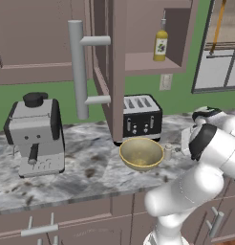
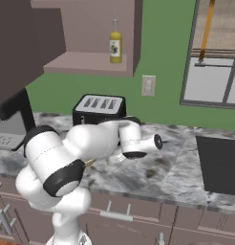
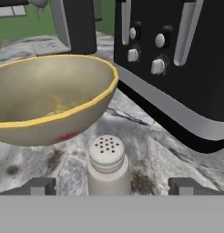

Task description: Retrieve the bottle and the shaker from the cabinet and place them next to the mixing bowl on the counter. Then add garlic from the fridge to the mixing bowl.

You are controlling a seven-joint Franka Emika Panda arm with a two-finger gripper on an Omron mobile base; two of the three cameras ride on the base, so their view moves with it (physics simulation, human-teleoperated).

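The shaker (image 3: 108, 164) stands upright on the counter (image 3: 177, 159) between the wide-open, empty jaws, just beside the mixing bowl (image 3: 45, 98), while the bottle (image 1: 160, 42) waits in the cabinet (image 1: 138, 61) and the garlic remains unfetched.

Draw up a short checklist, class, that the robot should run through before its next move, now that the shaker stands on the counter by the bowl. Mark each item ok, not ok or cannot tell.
1. Shaker upright on the counter: ok.
2. Shaker beside the mixing bowl, not in it: ok.
3. Gripper open, fingertips standing off either side of the shaker: ok.
4. Bottle brought down to the counter: not ok, it stands on the cabinet shelf.
5. Cabinet door open for reaching the bottle: ok.
6. Garlic in the bowl: not ok, none seen.
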